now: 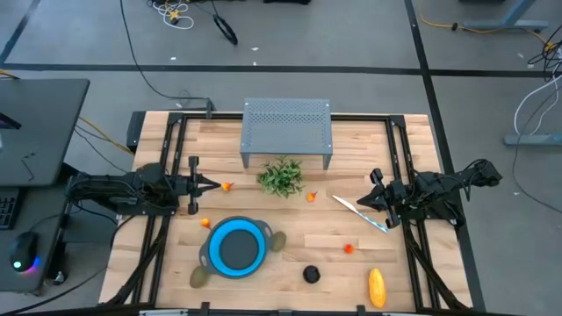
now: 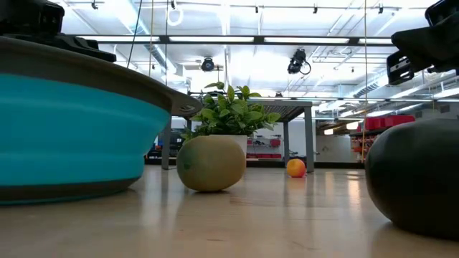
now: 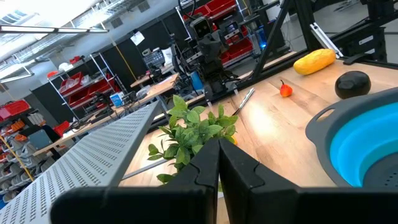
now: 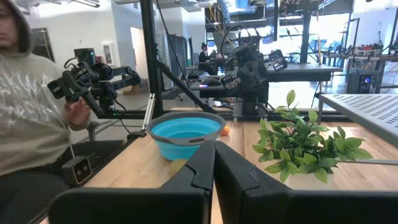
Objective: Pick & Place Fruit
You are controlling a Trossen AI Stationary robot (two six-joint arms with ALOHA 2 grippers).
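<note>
- Dark left gripper (image 1: pixel 213 184) pinched fully together, holding nothing; tiny orange fruit (image 1: pixel 227 186) just past its tips
- right gripper (image 1: pixel 369 203) same deal, fingers together, empty; white knife (image 1: pixel 359 213) beside it

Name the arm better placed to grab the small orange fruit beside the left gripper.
Left. The left gripper sits shut right next to the orange fruit, pointing at it. The right gripper waits across the table, beyond the plant.
</note>
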